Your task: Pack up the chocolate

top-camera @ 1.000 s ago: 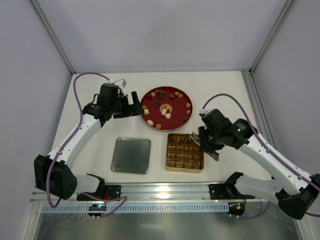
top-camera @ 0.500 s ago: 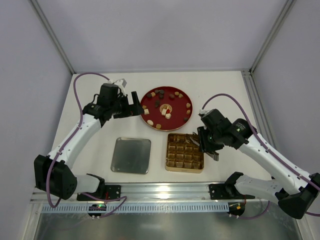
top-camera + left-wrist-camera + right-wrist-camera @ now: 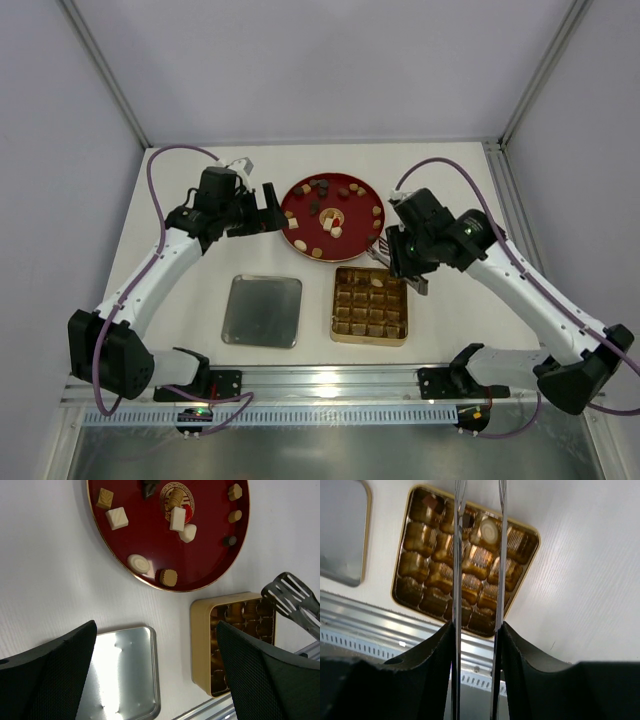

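Several tan, dark and cream chocolates (image 3: 337, 232) lie on the red plate (image 3: 355, 212), also seen in the left wrist view (image 3: 116, 517). The gold gridded tin (image 3: 345, 335) sits in front of the plate. One cream round chocolate (image 3: 488, 528) lies in a cell of the tin's far row, and a dark piece (image 3: 431, 501) lies in a corner cell. My right gripper (image 3: 476, 630) is shut on metal tongs (image 3: 457, 555), whose blades are apart and empty over the tin's far edge (image 3: 383, 250). My left gripper (image 3: 265, 210) is open and empty just left of the plate.
A silver tin lid (image 3: 262, 310) lies flat left of the tin, and shows in the left wrist view (image 3: 120, 675). An aluminium rail (image 3: 330, 380) runs along the near table edge. Enclosure walls and posts stand at both sides and behind.
My right arm has moved away from the tin's right side toward the plate, tongs now over the tin's far edge. A cream chocolate now shows in the tin. The left arm has not moved.
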